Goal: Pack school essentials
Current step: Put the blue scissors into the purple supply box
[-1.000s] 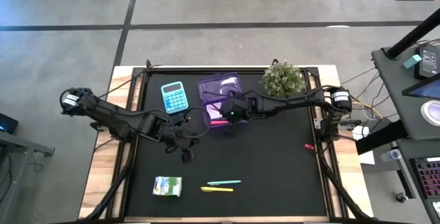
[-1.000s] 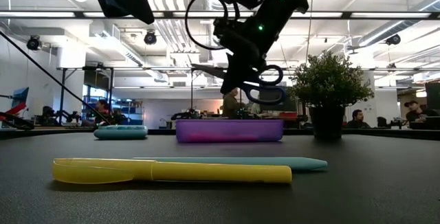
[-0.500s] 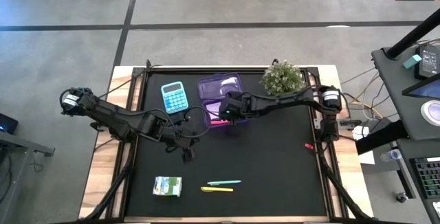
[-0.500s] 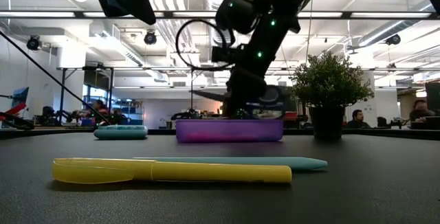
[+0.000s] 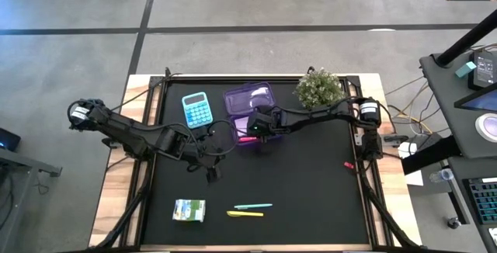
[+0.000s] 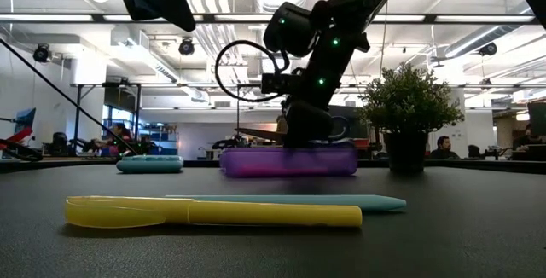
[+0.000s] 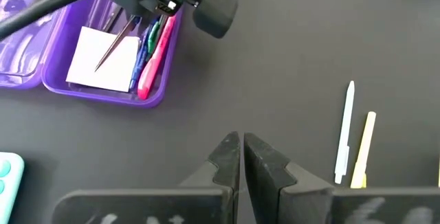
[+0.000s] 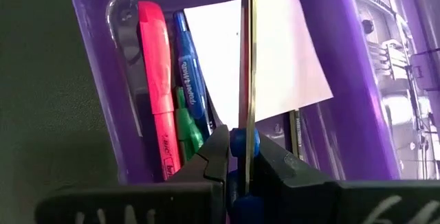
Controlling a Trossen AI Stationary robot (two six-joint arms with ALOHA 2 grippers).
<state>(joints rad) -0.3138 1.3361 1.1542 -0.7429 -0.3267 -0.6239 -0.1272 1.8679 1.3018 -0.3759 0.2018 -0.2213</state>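
My right gripper (image 8: 242, 157) is low over the open purple case (image 5: 248, 107) and is shut on the blue-handled scissors (image 8: 247, 59). The case's tray holds a pink marker (image 8: 155, 93), a blue pen (image 8: 190, 73), a green pen (image 8: 187, 129) and the white square pad (image 8: 275, 52). A teal pen (image 5: 253, 206) and a yellow pen (image 5: 245, 214) lie flat near the table's near edge, with the green-and-white packet (image 5: 189, 210) to their left. My left gripper (image 7: 240, 148) hovers shut over bare mat at mid-table. My right gripper pinches the scissors between its two fingers at the blue part by the pivot (image 8: 245, 141). It comes from above, slanting down toward the far left. The closed blades (image 7: 113, 42) run on straight ahead of the fingers, about level over the white pad (image 7: 103, 59).
A teal calculator (image 5: 196, 109) lies left of the case and a potted plant (image 5: 318, 88) stands to its right, both near the far edge. A small red bit (image 5: 349, 164) lies by the right edge. Bare black mat stretches between the case and the pens.
My right gripper has moved down and a little toward the table's far-left, carrying the scissors closer to the purple case's tray. The blades now run about level over the white pad. My left arm has kept still.
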